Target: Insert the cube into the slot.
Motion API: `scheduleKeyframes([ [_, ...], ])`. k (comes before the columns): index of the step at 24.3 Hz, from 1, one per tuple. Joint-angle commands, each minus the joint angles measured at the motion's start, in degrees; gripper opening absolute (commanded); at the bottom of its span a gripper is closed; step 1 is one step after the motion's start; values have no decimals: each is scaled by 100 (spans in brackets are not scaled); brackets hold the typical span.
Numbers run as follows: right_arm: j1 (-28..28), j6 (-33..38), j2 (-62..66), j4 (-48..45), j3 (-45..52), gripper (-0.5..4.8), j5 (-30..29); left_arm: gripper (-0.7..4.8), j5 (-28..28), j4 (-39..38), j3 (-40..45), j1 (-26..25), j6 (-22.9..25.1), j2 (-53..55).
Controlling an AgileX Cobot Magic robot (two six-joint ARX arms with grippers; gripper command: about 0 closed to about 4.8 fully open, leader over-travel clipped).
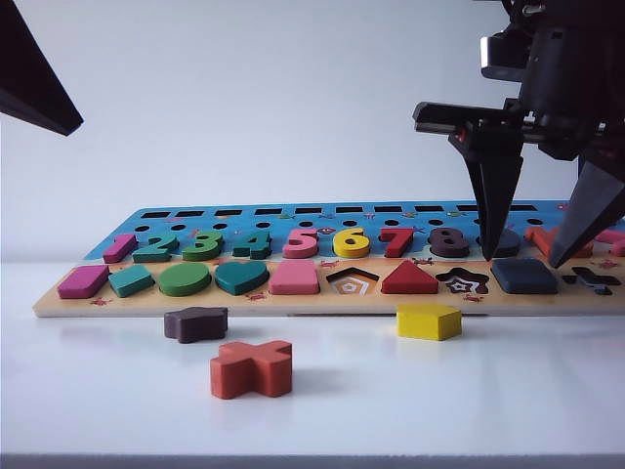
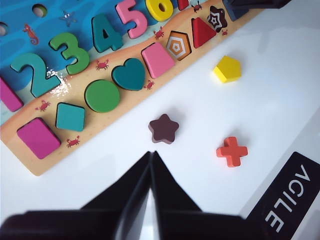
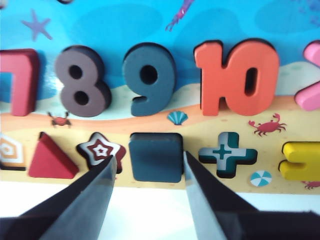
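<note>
The dark navy-grey square cube (image 3: 155, 156) sits in the tan puzzle board's (image 1: 293, 301) square slot, at its right end. The right gripper (image 3: 148, 172) hangs above it, fingers spread, gripping nothing. The left gripper (image 2: 151, 156), fingers pressed together, hovers at the near left.

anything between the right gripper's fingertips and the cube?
Nothing. In the right wrist view the open right gripper straddles the cube, seated in the slot, with no object between. The shut left gripper hangs over bare table, away.

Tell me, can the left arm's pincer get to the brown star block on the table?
Probably yes. The left pincer, shut, hangs just short of the brown star block, with bare table between them. The right pincer, open, is away over the cube.
</note>
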State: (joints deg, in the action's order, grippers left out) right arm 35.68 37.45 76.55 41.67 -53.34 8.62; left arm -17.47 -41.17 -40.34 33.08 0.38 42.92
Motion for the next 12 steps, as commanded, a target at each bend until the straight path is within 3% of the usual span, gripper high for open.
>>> scheduleKeyframes([
  [1, -4, -20, -330, -48, -17, 253, 39, 10, 13, 83, -26, -7, 7, 0],
  [4, -9, -24, -706, -116, -15, 252, -11, 10, 13, 83, -26, -9, 7, 0],
  [6, -85, -232, -949, -247, -13, 235, -411, 10, 13, 83, -26, -9, 7, 0],
  [10, -284, -951, -1344, -850, -4, 184, -1768, 10, 11, 81, -26, -9, 7, 0],
  [12, -396, -1401, -1519, -1231, 0, 119, -2203, 10, 11, 83, -26, -9, 7, 0],
])
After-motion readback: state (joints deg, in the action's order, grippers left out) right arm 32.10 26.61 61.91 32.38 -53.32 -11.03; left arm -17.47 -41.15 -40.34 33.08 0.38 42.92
